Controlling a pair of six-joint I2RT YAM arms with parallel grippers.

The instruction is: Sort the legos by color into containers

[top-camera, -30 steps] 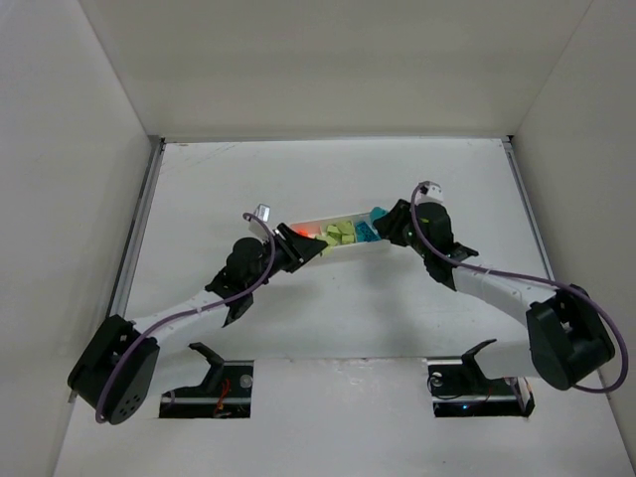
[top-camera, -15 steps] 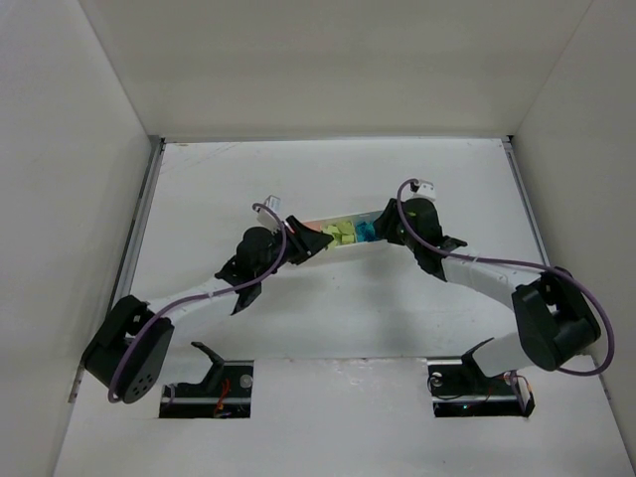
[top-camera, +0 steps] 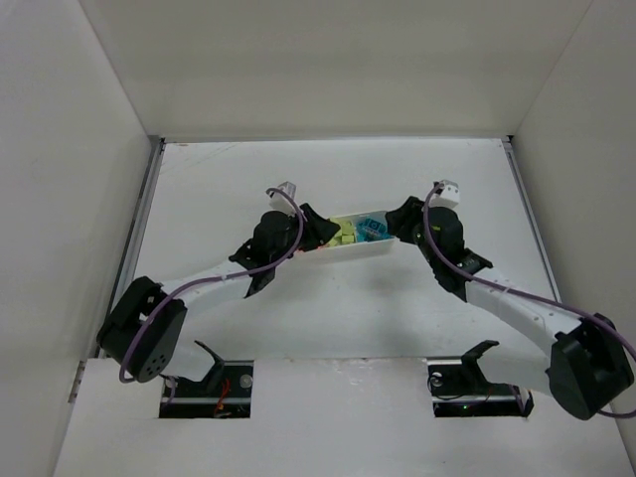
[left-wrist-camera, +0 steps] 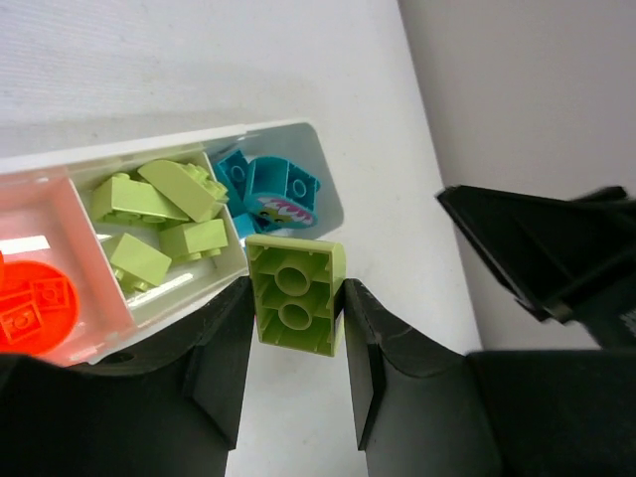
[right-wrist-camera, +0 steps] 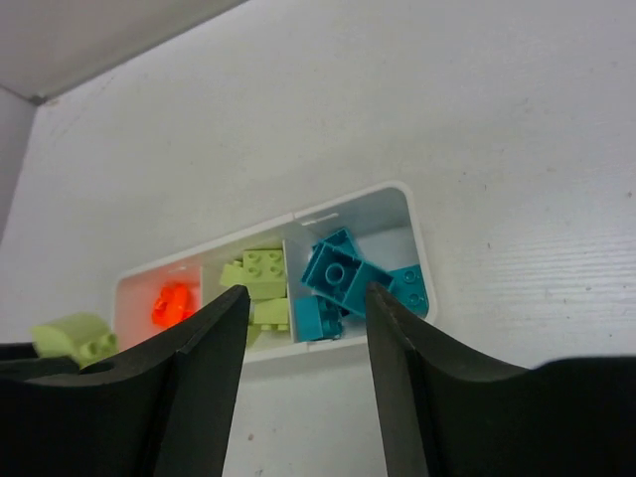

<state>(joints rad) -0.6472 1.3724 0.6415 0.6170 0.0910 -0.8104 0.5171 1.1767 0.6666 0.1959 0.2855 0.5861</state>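
- The left gripper (left-wrist-camera: pixel 294 333) is clenching a yellow-green brick (left-wrist-camera: pixel 293 283) between its two fingers, and the brick's hollow underside is facing the left wrist camera
- In that view the held brick is sitting in the middle of the frame, overlapping the near wall of the white tray (left-wrist-camera: pixel 320 159) close to the divider between the yellow-green and cyan compartments; whether it is touching the wall cannot be told
- The right gripper (right-wrist-camera: pixel 303 298) is standing released, its fingers apart with nothing between them, and the tray is showing through the gap
- In the right wrist view the tray (right-wrist-camera: pixel 402 194) is lying across the middle of the frame, with an orange-red piece (right-wrist-camera: pixel 171 303) in its left compartment, yellow-green bricks (right-wrist-camera: pixel 263 268) in the middle one and cyan bricks (right-wrist-camera: pixel 343 278) in the right one
- The held brick is also peeking in at the lower left of that frame (right-wrist-camera: pixel 70 336), just beside the tray's left end
- From the top camera the tray (top-camera: pixel 370 248) is lying at the centre of the white table (top-camera: pixel 298 328), with the left gripper (top-camera: pixel 316 231) at its left end and the right gripper (top-camera: pixel 397 221) at its right end, both arms reaching in from the bottom of the frame
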